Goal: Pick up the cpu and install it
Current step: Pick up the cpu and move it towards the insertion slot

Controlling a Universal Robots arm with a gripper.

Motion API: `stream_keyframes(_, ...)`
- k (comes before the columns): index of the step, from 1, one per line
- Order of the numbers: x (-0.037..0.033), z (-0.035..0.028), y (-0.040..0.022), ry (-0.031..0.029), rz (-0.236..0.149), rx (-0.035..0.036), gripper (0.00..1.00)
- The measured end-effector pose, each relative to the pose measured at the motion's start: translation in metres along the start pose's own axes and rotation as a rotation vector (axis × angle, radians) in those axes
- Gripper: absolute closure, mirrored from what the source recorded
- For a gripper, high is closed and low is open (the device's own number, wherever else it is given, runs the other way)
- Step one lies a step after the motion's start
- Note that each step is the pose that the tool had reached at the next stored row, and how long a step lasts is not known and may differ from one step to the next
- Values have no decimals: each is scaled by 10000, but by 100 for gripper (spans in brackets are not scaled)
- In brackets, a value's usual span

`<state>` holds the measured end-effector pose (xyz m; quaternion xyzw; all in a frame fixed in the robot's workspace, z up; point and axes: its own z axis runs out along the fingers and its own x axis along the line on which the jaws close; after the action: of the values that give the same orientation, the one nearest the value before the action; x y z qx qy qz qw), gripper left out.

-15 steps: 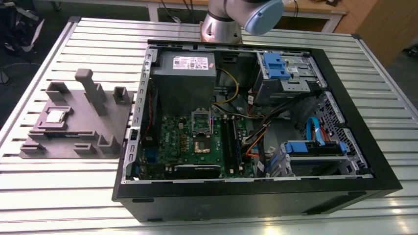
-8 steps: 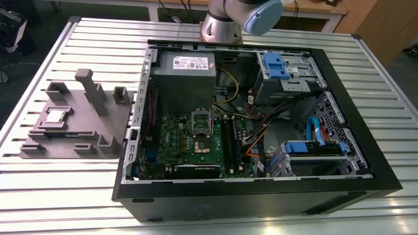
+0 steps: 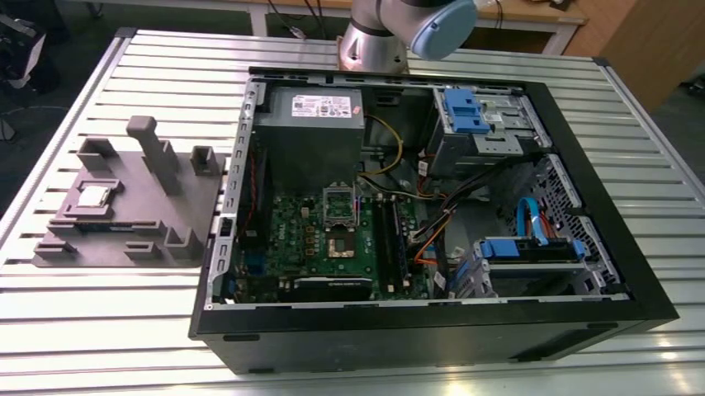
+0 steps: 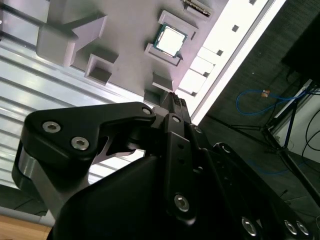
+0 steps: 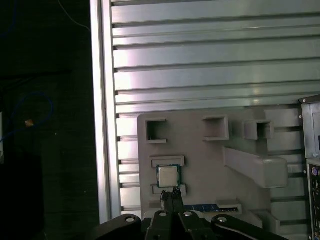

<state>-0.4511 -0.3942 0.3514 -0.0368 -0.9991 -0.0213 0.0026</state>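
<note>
The cpu (image 3: 94,196) is a small silvery square lying flat in a recess of the grey holder block (image 3: 165,206), on the table at the exterior view's left. In both wrist views I look down on the cpu (image 4: 171,40) (image 5: 168,176) from well above. My gripper (image 5: 172,194) (image 4: 175,99) hangs high over the holder, its black fingertips pressed together and shut on nothing. Its tips line up just beside the chip. Inside the open computer case (image 3: 617,247) the motherboard (image 3: 297,227) shows its socket (image 3: 342,242) with the metal frame lifted.
The holder block carries several raised posts and pockets (image 3: 154,148) around the chip. A big grey power supply box (image 3: 314,124), blue drive brackets (image 3: 463,111) and loose cables (image 3: 435,223) crowd the case. The ribbed metal table (image 3: 132,66) ends close to the holder (image 5: 102,125).
</note>
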Motion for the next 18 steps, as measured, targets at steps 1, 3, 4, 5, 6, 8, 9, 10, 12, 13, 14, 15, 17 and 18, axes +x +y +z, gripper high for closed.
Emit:
stream_keyframes(1,0,0,0,0,0,0,90)
stream_keyframes(3,0,0,0,0,-1,0,90)
stream_keyframes(4,0,0,0,0,-1,0,90)
stream_keyframes(5,0,0,0,0,-1,0,90)
stream_keyframes(6,0,0,0,0,-1,0,90)
stream_keyframes(8,0,0,0,0,-2,0,89)
stream_keyframes(9,0,0,0,0,-2,0,84)
stream_keyframes(10,0,0,0,0,-2,0,77)
stream_keyframes(12,0,0,0,0,-3,0,71)
stream_keyframes(13,0,0,0,0,-3,0,65)
stream_keyframes(14,0,0,0,0,-3,0,65)
stream_keyframes(15,0,0,0,0,-3,0,59)
stream_keyframes(17,0,0,0,1,-4,0,53)
stream_keyframes(18,0,0,0,0,-5,0,47)
